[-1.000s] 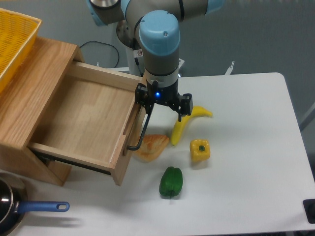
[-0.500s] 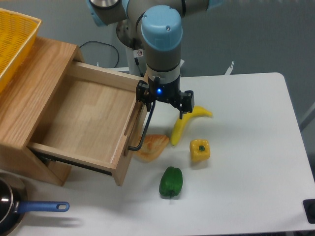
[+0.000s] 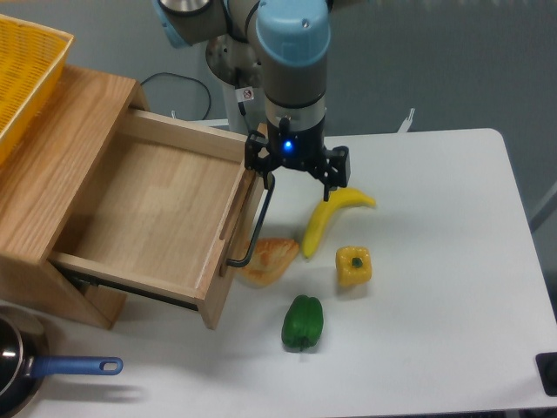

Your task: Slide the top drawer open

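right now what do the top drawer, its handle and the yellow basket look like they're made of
The top drawer looks like light wood with a smooth matte finish; grain lines show on its floor and sides. Its handle is a thin black bar, probably painted or coated metal, though plastic can't be ruled out. The yellow basket looks like moulded plastic, going by its uniform bright colour and regular lattice of openings.

A single fixed camera looks down steeply from the counter's (image 3: 452,261) front edge, facing the arm's base; moderately near, it frames the wooden cabinet (image 3: 61,165) at left; no second view exists.
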Tool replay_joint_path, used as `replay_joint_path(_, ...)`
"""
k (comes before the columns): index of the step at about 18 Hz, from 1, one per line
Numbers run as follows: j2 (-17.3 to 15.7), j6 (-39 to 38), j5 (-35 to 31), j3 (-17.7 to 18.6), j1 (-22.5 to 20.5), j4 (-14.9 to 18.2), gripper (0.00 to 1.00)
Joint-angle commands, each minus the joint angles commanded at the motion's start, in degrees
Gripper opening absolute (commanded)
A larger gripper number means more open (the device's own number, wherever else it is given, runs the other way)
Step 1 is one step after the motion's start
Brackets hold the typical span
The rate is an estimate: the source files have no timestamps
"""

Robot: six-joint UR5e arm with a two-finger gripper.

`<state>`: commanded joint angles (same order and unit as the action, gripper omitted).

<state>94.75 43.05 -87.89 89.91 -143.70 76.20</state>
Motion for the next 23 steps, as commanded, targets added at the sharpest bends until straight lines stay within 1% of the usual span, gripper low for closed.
replay_joint_path(3, 0.09, 6.06, -0.09, 0.7, -2.02, -0.26, 1.0)
replay_joint_path(10, 2.11, 15.91, -0.53, 0.88, -9.84, -0.53, 1.0)
replay_joint_path(11, 2.46, 18.45, -0.7, 0.97, -10.46, -0.53, 1.0)
replay_joint_path(13, 4.47, 25.73, -2.19, 0.97, -12.56, -0.7, 1.0)
replay_joint_path(14, 4.83, 28.9, -2.81, 0.88, -13.1, -0.79, 1.0)
replay_joint_path(16, 5.36, 33.13, -3.86, 0.88, -14.5, -0.88, 1.0)
replay_joint_path(20, 7.81, 42.27, -3.78, 0.88, -16.44, -2.11, 1.0)
replay_joint_path(21, 8.69, 44.99, -3.69, 0.27, -17.22, -2.28, 1.0)
replay_joint_path(23, 10.45, 49.39, -3.69, 0.0, -18.89, -3.94, 1.0)
